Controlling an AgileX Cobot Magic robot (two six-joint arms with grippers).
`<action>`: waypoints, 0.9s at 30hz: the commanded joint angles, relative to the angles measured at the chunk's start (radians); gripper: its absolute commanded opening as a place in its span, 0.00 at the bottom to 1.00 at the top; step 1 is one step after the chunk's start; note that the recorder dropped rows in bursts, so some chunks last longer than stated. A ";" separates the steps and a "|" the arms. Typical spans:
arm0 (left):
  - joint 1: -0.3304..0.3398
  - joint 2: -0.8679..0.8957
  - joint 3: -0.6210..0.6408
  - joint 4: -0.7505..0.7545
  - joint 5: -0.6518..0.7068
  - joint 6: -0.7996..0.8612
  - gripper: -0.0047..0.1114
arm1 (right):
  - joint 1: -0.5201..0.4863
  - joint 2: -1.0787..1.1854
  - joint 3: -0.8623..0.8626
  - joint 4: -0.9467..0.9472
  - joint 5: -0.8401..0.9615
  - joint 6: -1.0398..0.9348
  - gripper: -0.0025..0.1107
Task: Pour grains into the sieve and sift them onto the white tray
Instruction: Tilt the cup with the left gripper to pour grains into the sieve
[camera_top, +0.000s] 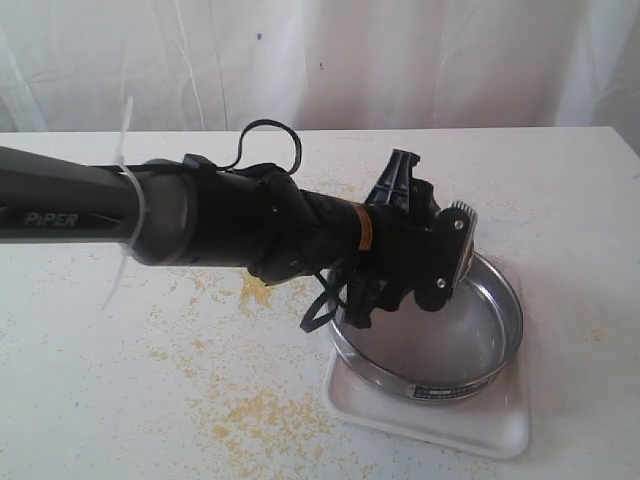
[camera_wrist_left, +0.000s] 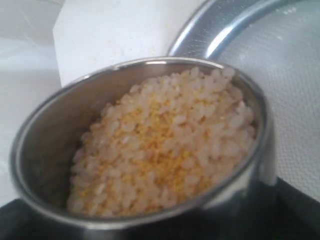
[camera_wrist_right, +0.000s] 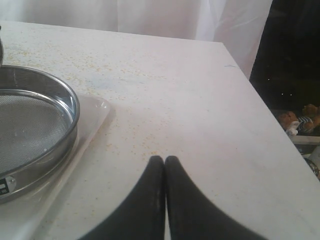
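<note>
A small steel cup (camera_wrist_left: 45, 150) fills the left wrist view, heaped with the grains (camera_wrist_left: 165, 150), whitish coarse bits mixed with golden meal. My left gripper (camera_top: 452, 255) is shut on the cup, its dark fingers (camera_wrist_left: 295, 210) showing under the cup's wall, and it hangs over the far rim of the sieve (camera_top: 430, 385). The sieve's mesh (camera_wrist_left: 290, 100) lies just past the cup's lip. The sieve stands on the white tray (camera_top: 450, 428). In the exterior view the gripper hides the cup. My right gripper (camera_wrist_right: 164, 159) is shut on nothing, low over the table beside the sieve (camera_wrist_right: 60, 115) and the tray (camera_wrist_right: 92, 125).
Spilled yellow grains (camera_top: 262, 420) are scattered on the speckled tabletop left of the tray. The left arm (camera_top: 150, 215) stretches across the table from the left. The table's far edge (camera_wrist_right: 250, 85) drops off beyond the right gripper. A white curtain (camera_top: 400, 60) hangs behind.
</note>
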 joint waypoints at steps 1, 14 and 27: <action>0.000 0.020 -0.006 -0.004 0.002 0.166 0.04 | 0.000 -0.004 -0.001 -0.006 -0.002 -0.003 0.02; 0.008 0.029 -0.006 -0.004 0.001 0.217 0.04 | 0.000 -0.004 -0.001 -0.006 -0.002 -0.003 0.02; 0.008 0.029 -0.006 -0.004 -0.186 0.268 0.04 | 0.000 -0.004 -0.001 -0.006 -0.002 -0.003 0.02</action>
